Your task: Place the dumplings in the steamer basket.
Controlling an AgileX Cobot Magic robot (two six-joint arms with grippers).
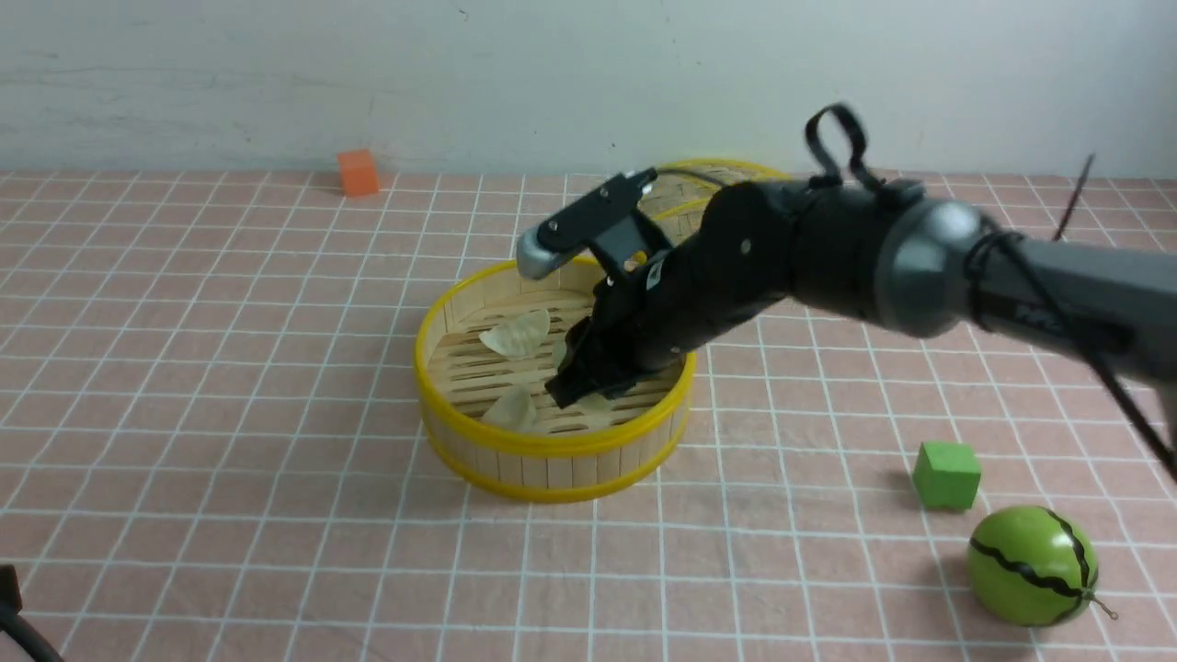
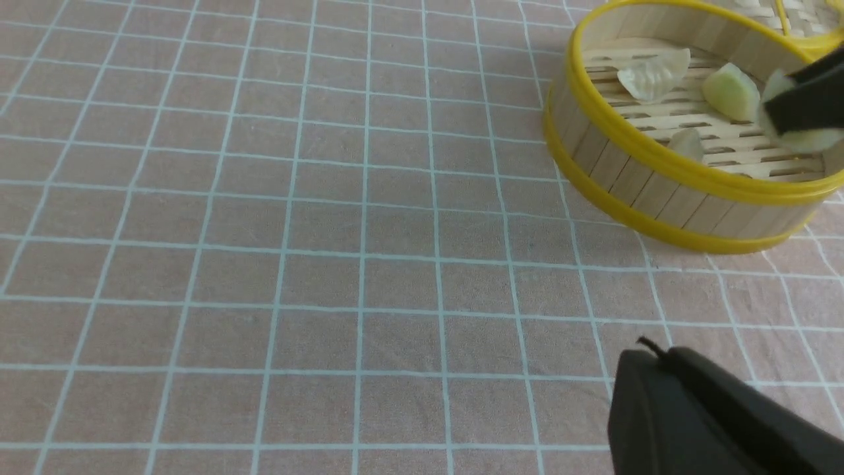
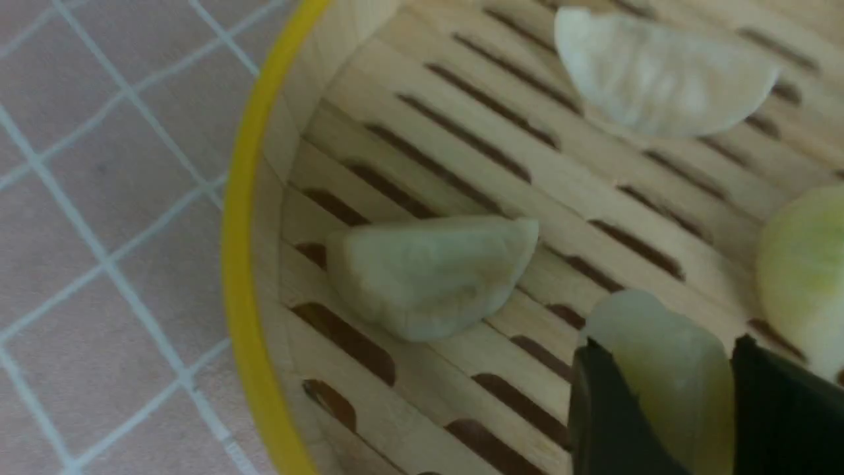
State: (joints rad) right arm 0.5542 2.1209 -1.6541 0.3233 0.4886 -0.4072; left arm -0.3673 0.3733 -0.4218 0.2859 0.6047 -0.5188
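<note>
The steamer basket (image 1: 552,441) stands mid-table, round, with bamboo slats and yellow rims. Three pale dumplings lie on its slatted floor: one at the back (image 1: 519,333), one near the front wall (image 1: 511,409), and a third (image 3: 804,277) right beside my fingers. My right gripper (image 1: 579,386) reaches down inside the basket. It is shut on one more dumpling (image 3: 659,330), held low over the floor with a black finger against each side. The left gripper (image 2: 643,349) is shut and empty, hovering over bare cloth short of the basket (image 2: 659,158).
The flat woven lid (image 1: 726,175) lies behind the basket, partly hidden by my right arm. An orange cube (image 1: 358,172) sits by the far wall. A green cube (image 1: 947,474) and a toy watermelon (image 1: 1032,565) are at front right.
</note>
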